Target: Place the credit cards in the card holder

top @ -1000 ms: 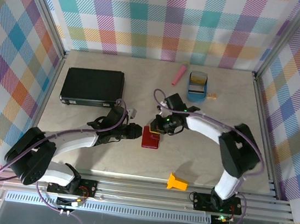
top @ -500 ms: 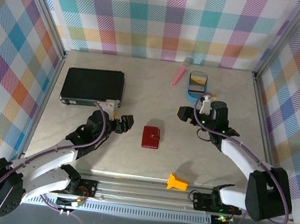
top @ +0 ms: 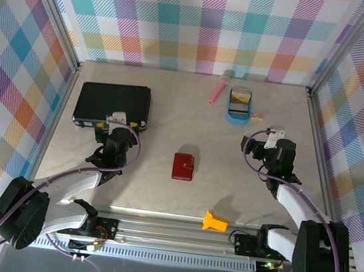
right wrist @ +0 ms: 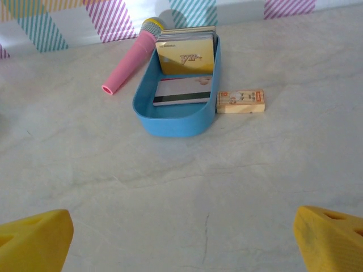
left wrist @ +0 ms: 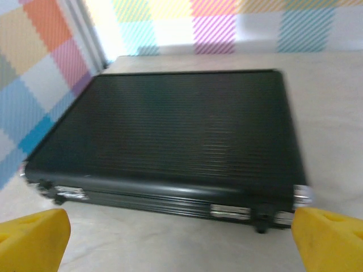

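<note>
Cards sit in the blue tray at the back of the table, a little right of centre. You have a gold one leaning against the tray's far end with more stacked behind it, and a striped one lying flat on the tray floor in front of it. The holder lies closed in the middle of the table, between the two arms and well apart from both claws and from the tray. Your right claw is spread wide and holds nothing. Its yellow tips stand at the bottom corners of the wrist view, bare table lies between them, and the tray is straight ahead but apart from it. Your left claw is just as wide and also empty. It faces the near long edge of the black case, close to the latches, with a strip of table between tips and case. A pink microphone lies just left of the tray, its head by the tray's far corner. A small wooden block lies just beside the tray's right wall. An orange piece rests near the front rail.
</note>
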You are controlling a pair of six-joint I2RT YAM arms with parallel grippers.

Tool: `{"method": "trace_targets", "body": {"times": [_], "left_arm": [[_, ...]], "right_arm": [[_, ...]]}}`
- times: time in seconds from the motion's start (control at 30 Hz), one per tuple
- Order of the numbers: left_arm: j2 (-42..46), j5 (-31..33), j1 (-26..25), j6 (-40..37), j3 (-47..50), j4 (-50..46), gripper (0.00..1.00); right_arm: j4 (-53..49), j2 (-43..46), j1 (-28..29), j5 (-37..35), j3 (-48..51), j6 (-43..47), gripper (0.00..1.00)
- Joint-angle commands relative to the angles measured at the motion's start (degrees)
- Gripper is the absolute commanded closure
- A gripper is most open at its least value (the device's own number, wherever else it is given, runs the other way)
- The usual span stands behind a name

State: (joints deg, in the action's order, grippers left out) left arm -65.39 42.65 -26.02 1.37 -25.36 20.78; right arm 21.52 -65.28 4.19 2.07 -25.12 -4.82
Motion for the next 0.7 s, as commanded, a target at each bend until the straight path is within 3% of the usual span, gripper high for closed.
{"method": "trace_targets", "body": {"times": [0.0,0.17,0.3,0.47,0.67], "left_arm": [[-2.19,0.67,4.17,-3.72,2.28,5.27,0.0],[-5.68,-8.68,10.38,-2.36,7.08,16.89,0.0],[-10.21,-16.21,12.27,-5.54,7.59,23.55,0.0],[-18.22,-20.59,14.22,-6.88,9.27,38.61,0.0],[-27.06,-23.13,15.82,-6.5,9.2,46.26,0.0]], "right_arm": [[9.15,-2.41,-0.14,-0.36,1.68,6.75,0.01],[14.02,-7.72,-0.19,0.86,2.56,7.59,0.01],[19.79,-10.58,-0.28,-1.23,4.29,8.04,0.01],[22.87,-15.59,-2.63,5.24,3.07,8.04,0.0],[28.43,-19.97,-3.42,8.42,4.13,8.38,0.0]]}}
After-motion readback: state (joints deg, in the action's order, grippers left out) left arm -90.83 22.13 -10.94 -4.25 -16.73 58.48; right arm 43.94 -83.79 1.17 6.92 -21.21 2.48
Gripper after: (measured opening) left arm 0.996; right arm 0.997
